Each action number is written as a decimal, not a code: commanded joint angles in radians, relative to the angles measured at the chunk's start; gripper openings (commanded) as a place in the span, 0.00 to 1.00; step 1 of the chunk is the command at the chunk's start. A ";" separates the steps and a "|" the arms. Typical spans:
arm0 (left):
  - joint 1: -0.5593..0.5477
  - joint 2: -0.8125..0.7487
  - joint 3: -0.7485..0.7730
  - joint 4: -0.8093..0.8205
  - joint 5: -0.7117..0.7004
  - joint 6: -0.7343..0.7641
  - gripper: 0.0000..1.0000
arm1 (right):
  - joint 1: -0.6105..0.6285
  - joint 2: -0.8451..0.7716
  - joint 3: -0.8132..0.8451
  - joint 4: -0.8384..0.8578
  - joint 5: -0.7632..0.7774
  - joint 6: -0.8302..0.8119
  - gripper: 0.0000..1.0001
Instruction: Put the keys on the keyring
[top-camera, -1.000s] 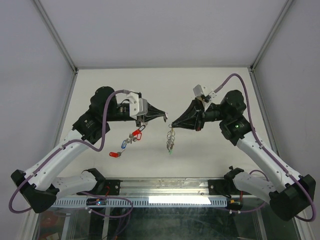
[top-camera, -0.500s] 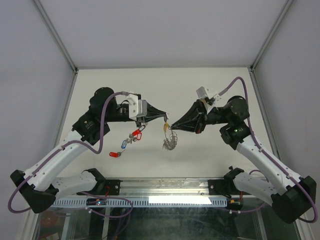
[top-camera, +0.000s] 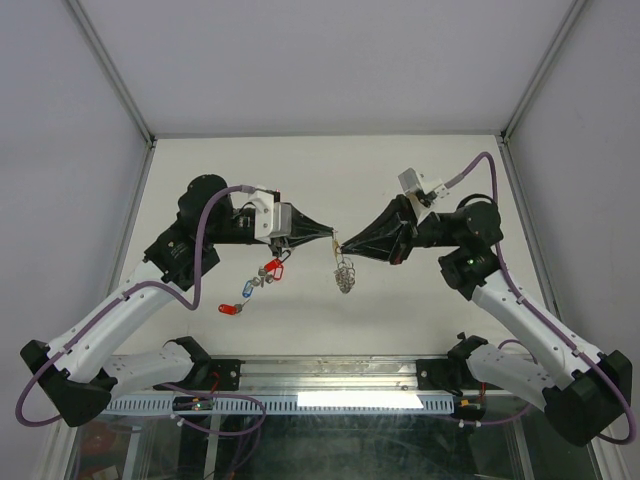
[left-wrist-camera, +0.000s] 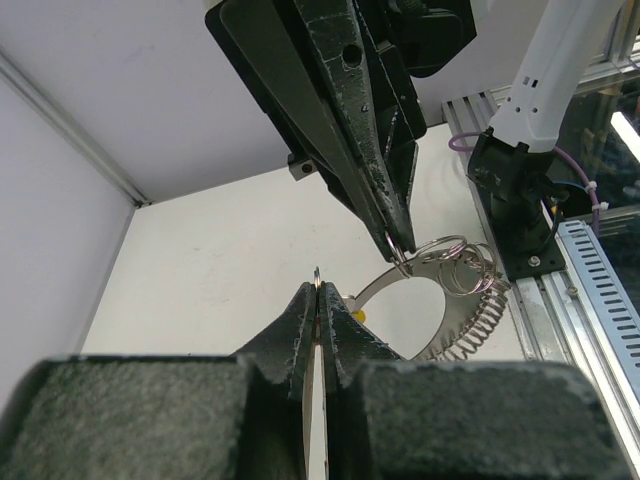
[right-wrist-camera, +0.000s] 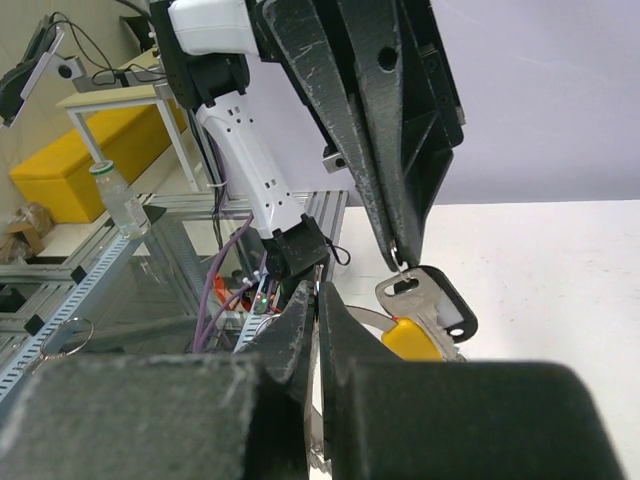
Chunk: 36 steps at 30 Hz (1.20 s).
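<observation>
My left gripper (top-camera: 333, 238) and right gripper (top-camera: 341, 244) meet tip to tip above the table's middle, both shut. A bunch of silver rings and keys (top-camera: 345, 277) hangs below the tips. In the left wrist view my left gripper (left-wrist-camera: 319, 285) pinches a thin metal edge, and the right gripper (left-wrist-camera: 400, 248) grips the keyring (left-wrist-camera: 455, 262). In the right wrist view the left gripper (right-wrist-camera: 404, 262) pinches the wire loop of a silver key (right-wrist-camera: 420, 295) with a yellow tag (right-wrist-camera: 412, 340). My right gripper (right-wrist-camera: 318, 290) is shut just left of it.
Three tagged keys lie on the table below the left gripper: a red one (top-camera: 272, 266), a blue one (top-camera: 248, 291) and another red one (top-camera: 227, 309). A metal rail (top-camera: 330, 385) runs along the near edge. Enclosure walls stand on three sides.
The right gripper has moved slightly up, still close to the left gripper's tip. The hanging bunch swung and now hangs shorter between the two tips.
</observation>
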 joint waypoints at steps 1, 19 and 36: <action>-0.011 -0.027 0.023 0.052 0.047 0.007 0.00 | 0.005 -0.012 0.006 0.070 0.074 0.025 0.00; -0.012 -0.035 0.018 0.053 0.059 0.001 0.00 | 0.006 0.005 -0.015 0.138 0.124 0.095 0.00; -0.012 -0.038 0.015 0.052 0.071 -0.004 0.00 | 0.006 -0.008 -0.027 0.120 0.171 0.084 0.00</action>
